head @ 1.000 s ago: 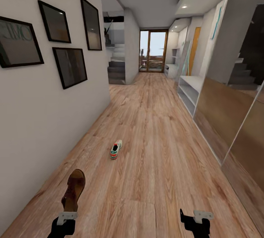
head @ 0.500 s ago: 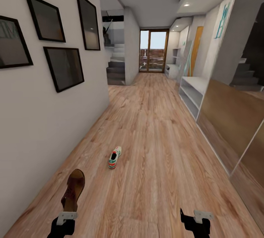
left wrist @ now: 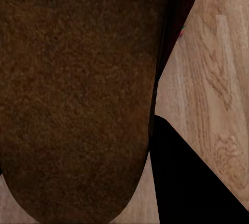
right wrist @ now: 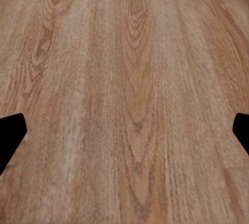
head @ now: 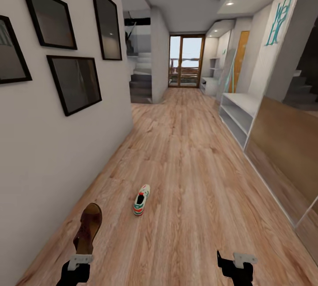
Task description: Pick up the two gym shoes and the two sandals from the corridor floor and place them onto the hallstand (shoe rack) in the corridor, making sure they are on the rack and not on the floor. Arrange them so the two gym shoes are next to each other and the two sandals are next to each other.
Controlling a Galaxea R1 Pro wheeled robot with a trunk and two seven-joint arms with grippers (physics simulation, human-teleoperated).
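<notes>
Left gripper (head: 76, 263) low at the near edge of the head view, closed on the heel end of a brown sandal (head: 88, 228), toe pointing away down the corridor. Same sandal (left wrist: 78, 99) close against the left wrist camera, grainy brown surface, one dark finger (left wrist: 192, 177) beside it. Right gripper (head: 236, 265) level with the left one, well apart from it, nothing between its fingers; in the right wrist view, dark fingertips (right wrist: 10, 133) spread wide at either edge over bare planks.

Ahead of the held sandal and slightly to the right, one gym shoe (head: 141, 200) lying alone on the corridor floor (head: 190, 175), white with green stripe and red-orange heel, near the left gripper but clear of it, farther from the right one.

Further on, along the right wall, a pale low unit (head: 240, 116) with a flat top and two open shelves, nothing visible on them. Above it, teal lettering (head: 277, 23) on the wall, too skewed to read. Dark framed pictures (head: 74, 83) on the left wall; glazed door (head: 185, 61) at the far end.
</notes>
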